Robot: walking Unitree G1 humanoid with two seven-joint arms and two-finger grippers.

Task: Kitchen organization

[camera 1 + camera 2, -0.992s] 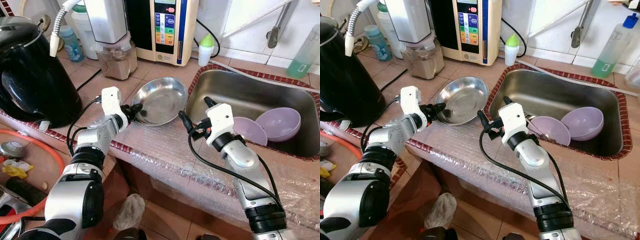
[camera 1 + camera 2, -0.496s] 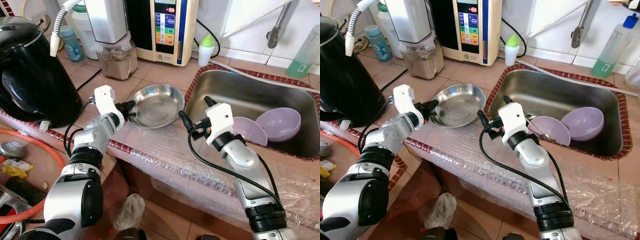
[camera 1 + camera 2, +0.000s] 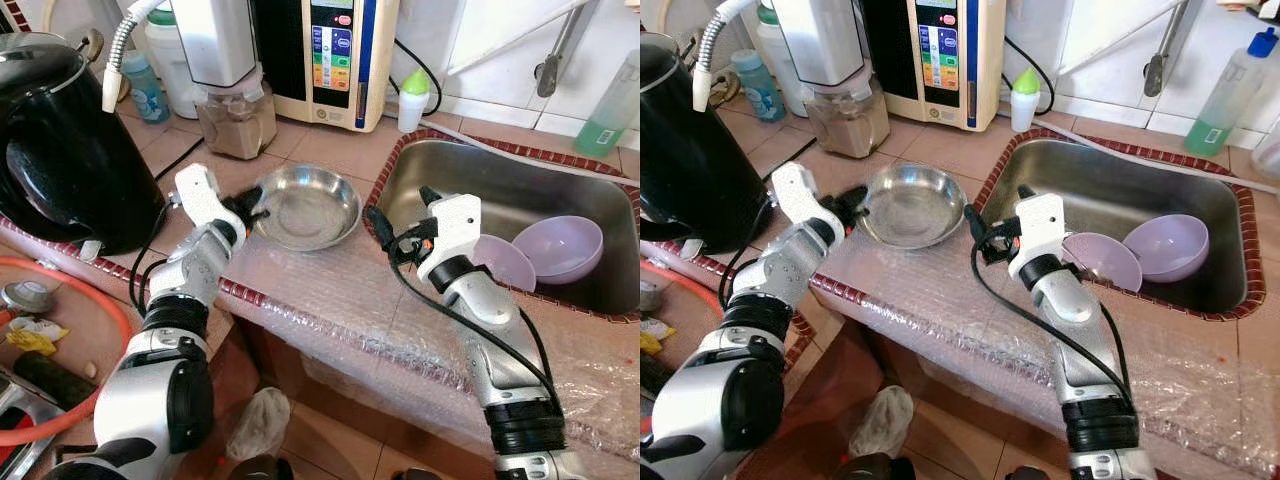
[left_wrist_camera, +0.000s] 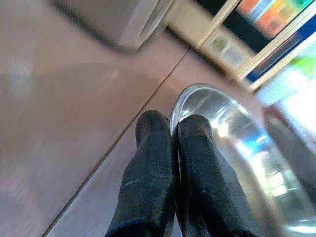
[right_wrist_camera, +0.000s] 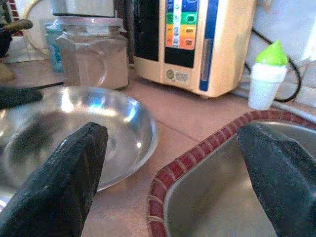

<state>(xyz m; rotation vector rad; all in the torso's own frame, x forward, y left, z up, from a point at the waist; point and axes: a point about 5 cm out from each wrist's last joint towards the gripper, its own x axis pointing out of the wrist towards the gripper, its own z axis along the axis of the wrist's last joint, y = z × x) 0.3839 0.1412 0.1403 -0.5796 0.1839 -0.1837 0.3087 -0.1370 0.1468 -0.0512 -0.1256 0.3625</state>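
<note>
The left gripper [image 4: 174,133] has its 2 black fingers pinched together on the near rim of the steel bowl [image 3: 307,207], which sits level on the tiled counter [image 3: 330,145] just left of the sink [image 3: 480,180] (the rim passes between the fingertips in the left wrist view). The right gripper [image 5: 173,163] hangs spread wide and holds nothing, between the bowl and the sink's edge. 2 purple bowls [image 3: 560,247] lie in the sink, tilted against each other.

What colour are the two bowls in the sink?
The bowls are light purple, clearest in the right eye view.
</note>
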